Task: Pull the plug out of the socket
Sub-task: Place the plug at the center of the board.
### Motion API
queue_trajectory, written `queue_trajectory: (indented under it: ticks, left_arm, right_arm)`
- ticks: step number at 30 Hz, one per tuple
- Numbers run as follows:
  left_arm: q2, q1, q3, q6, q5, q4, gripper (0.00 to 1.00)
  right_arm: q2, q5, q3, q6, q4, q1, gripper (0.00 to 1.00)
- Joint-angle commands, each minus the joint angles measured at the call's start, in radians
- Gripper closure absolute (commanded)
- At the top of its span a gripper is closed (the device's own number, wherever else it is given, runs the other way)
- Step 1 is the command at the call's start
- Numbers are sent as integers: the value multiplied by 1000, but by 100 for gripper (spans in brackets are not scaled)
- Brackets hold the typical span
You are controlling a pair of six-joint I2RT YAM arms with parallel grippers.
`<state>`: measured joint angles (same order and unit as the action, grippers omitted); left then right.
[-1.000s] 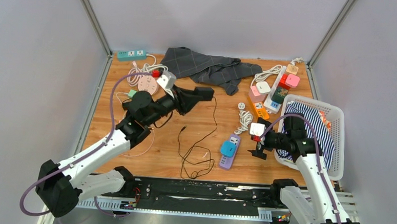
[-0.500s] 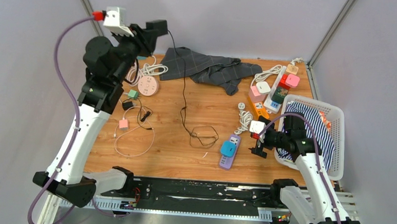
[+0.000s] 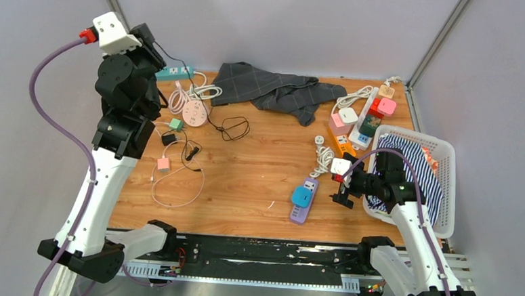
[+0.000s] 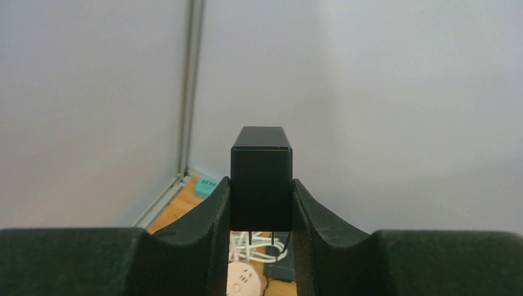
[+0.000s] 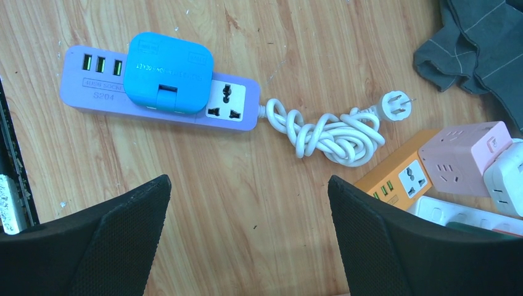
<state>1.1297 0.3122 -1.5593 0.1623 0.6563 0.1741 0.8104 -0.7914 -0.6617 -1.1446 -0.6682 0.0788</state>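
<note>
My left gripper (image 3: 148,37) is raised high at the far left and is shut on a black plug (image 4: 261,176). The plug's two prongs are bare below the fingers. Its thin black cable (image 3: 234,127) hangs down and loops on the table. My right gripper (image 3: 342,191) is open and empty, low over the wood just right of the purple power strip (image 3: 304,201). In the right wrist view the strip (image 5: 98,92) has a blue plug (image 5: 168,73) seated in it, ahead of the open fingers (image 5: 123,228).
A white basket (image 3: 447,198) with striped cloth stands at the right. A grey cloth (image 3: 276,88) lies at the back. A round pink socket (image 3: 194,113), a teal strip (image 3: 174,70), orange (image 3: 342,144) and white (image 3: 366,116) strips and a coiled white cord (image 5: 327,132) lie around.
My left arm has swung up and back to the far left with the black plug, dragging its cable from the table's middle to the back left. The right arm barely moved.
</note>
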Motion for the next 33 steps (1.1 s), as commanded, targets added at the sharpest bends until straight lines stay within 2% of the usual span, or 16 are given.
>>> queue_trajectory:
  ticks: [1, 3, 5, 11, 14, 18, 27, 33]
  left_arm:
    - [-18, -5, 113, -130, 137, -110, 100]
    - [6, -14, 170, -186, 135, -123, 100]
    - [21, -45, 229, -181, 106, -105, 100]
    - [63, -228, 388, -62, -140, -27, 100]
    - [88, -255, 456, -24, -220, -43, 100]
    - [171, -260, 459, 17, -323, 18, 100]
    - [272, -277, 507, 55, -361, 42, 100]
    - [346, -277, 489, 81, -308, 97, 97]
  right_arm:
    - [1, -2, 19, 10, 4, -14, 2]
    - [1, -2, 19, 11, 4, -14, 2]
    - [2, -3, 20, 9, 3, -14, 2]
    - [13, -5, 20, 6, 1, -14, 2]
    - [17, -5, 21, 5, -1, -15, 2]
    - [19, -7, 23, 0, -4, -16, 2]
    - [28, -12, 24, -7, -11, -17, 2]
    - [31, -17, 24, -12, -14, -20, 2]
